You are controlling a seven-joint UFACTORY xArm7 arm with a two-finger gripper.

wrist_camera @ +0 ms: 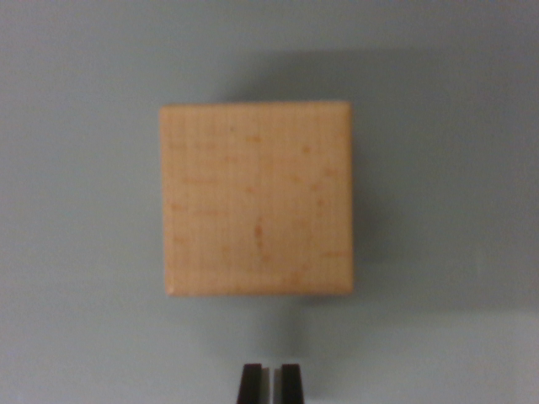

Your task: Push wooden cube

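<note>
The wooden cube is sitting just above the middle of the wrist view, seen from straight overhead so that only its square top face is showing. The face is pale tan with faint orange flecks and thin grain lines, and its corners are looking slightly rounded. It is resting on a plain grey-blue surface, and a soft shadow is spreading from its edges towards 3 o'clock and 12 o'clock.

The gripper is showing at 6 o'clock from the cube, at the bottom edge of the view. Only the two dark fingertips are reaching into the picture, standing upright side by side with just a thin pale sliver between them, so the jaws are sitting drawn together with nothing caught in them. A strip of bare surface is lying between the tips and the cube's near edge, so the two are not touching.
</note>
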